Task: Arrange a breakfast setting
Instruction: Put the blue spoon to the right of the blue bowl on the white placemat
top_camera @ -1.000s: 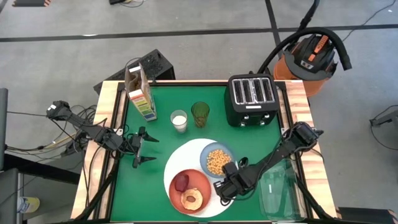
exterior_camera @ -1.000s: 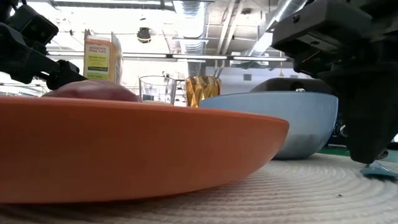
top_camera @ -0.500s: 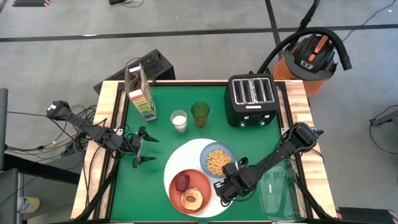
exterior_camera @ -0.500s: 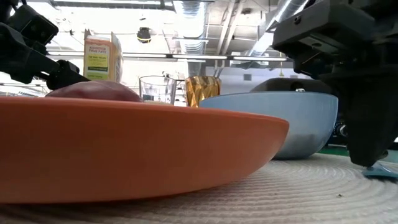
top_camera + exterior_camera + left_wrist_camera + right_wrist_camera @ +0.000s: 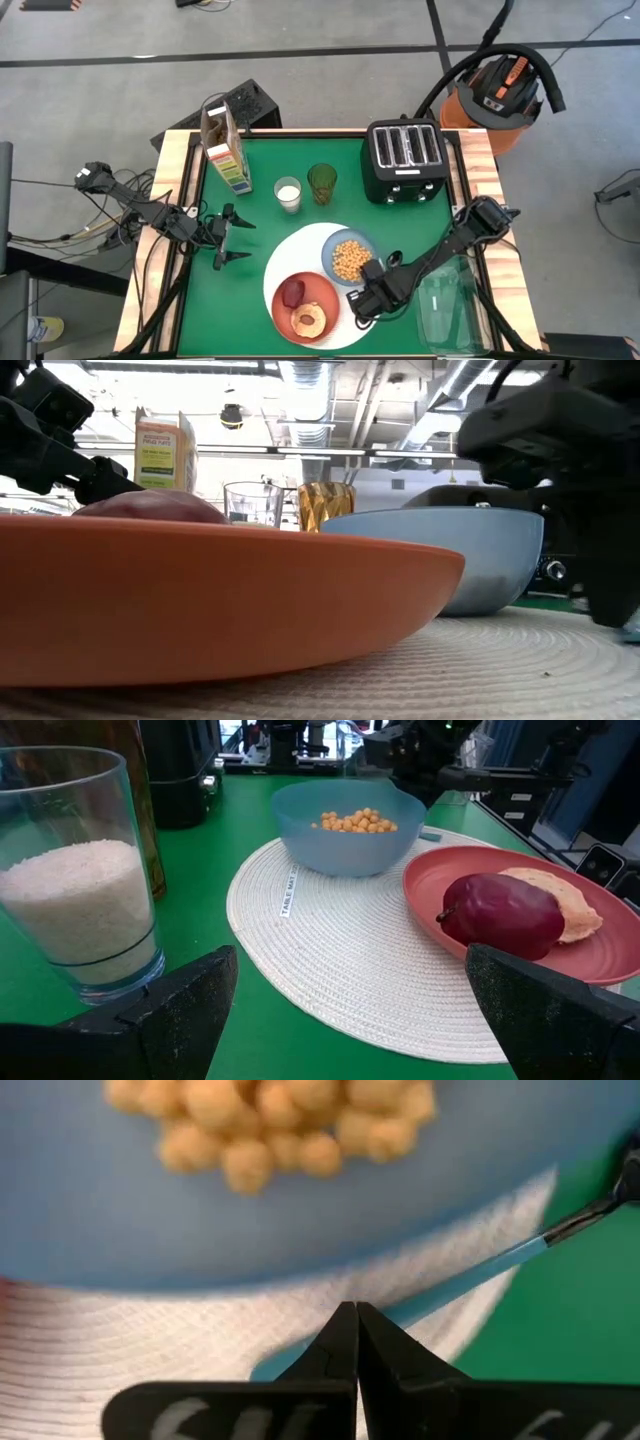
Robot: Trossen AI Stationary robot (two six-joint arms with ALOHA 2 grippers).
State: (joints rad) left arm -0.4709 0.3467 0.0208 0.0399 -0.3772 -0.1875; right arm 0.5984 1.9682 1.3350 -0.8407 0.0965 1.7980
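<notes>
A round white woven mat (image 5: pixel 300 262) lies at the table's near middle. On it stand an orange-red plate (image 5: pixel 322 290) with a dark red fruit (image 5: pixel 292 293) and a bagel (image 5: pixel 308 319), and a light-blue bowl (image 5: pixel 333 247) of cereal balls. The blue-handled spoon (image 5: pixel 480 1265) lies slanting at the mat's right edge, beside the bowl. My right gripper (image 5: pixel 360 300) is down over the spoon's handle, shut. My left gripper (image 5: pixel 222 243) waits open at the table's left, above the green cloth. My right gripper's shut fingertips are over the spoon's blue handle (image 5: pixel 420 1302), a little in from the handle's free end (image 5: pixel 268 1370). The fingers come from above, pointing down, and lie across the handle. The handle's end (image 5: pixel 630 635) is low at the mat's surface.
A black four-slot toaster (image 5: pixel 403 158) stands at the far right and a clear plastic container (image 5: pixel 445 305) at the near right, close to my right arm. A cereal box (image 5: pixel 225 150), a glass of white grains (image 5: pixel 288 193) and an amber glass (image 5: pixel 322 183) stand at the far left.
My right gripper has gone a little toward the table's right edge, staying low and shut. The spoon's blue handle end has slid the same way along the mat.
</notes>
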